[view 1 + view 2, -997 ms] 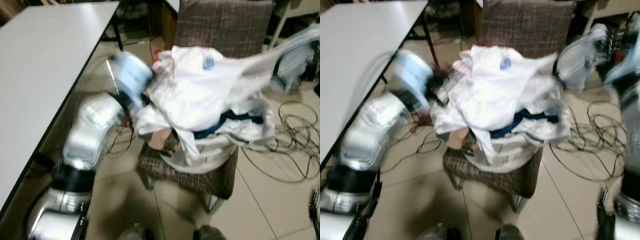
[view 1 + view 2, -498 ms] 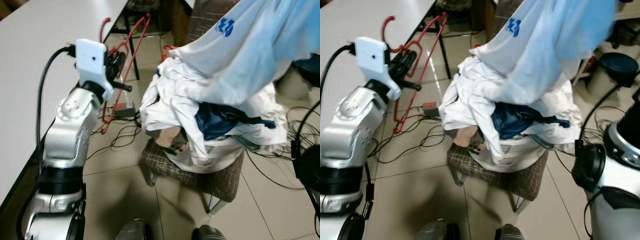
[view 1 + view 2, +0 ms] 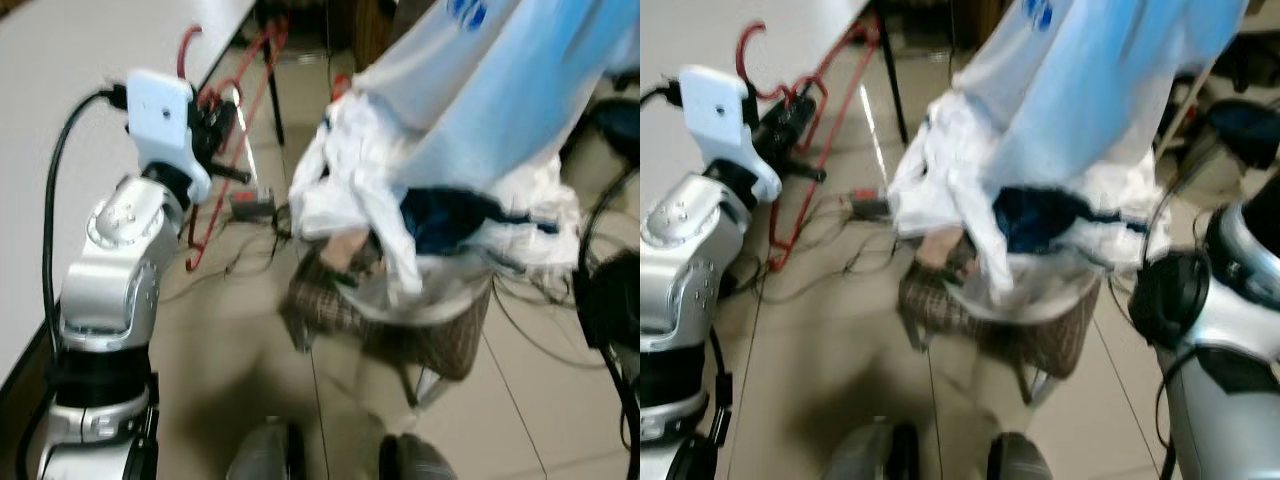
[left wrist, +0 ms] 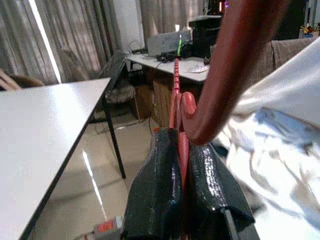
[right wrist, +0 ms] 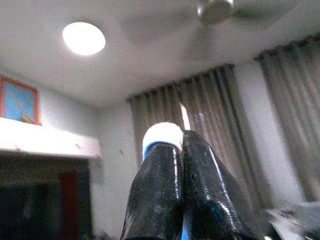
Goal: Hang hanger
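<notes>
A red hanger (image 3: 255, 70) is clamped near its hook in my left gripper (image 3: 218, 125), held up beside the table's edge; the fingers (image 4: 155, 200) are pressed together on its red wire (image 4: 235, 65). A white and pale blue shirt (image 3: 500, 90) hangs stretched upward at the right, above a pile of white and dark blue clothes (image 3: 440, 220) on a plaid chair (image 3: 420, 335). My right gripper (image 5: 181, 137) points at the ceiling, shut on a bit of white and blue cloth (image 5: 161, 135). The right arm (image 3: 1230, 330) rises at the right edge.
A white table (image 3: 50, 110) runs along the left with its black leg (image 3: 890, 80) behind the hanger. A power strip (image 3: 250, 205) and loose cables (image 3: 235, 265) lie on the tiled floor between table and chair. My feet (image 3: 270, 455) stand just before the chair.
Both arms have moved: the left one brought the red hanger over beside the table, the right one pulled the shirt up off the pile. The camera has shifted slightly.
</notes>
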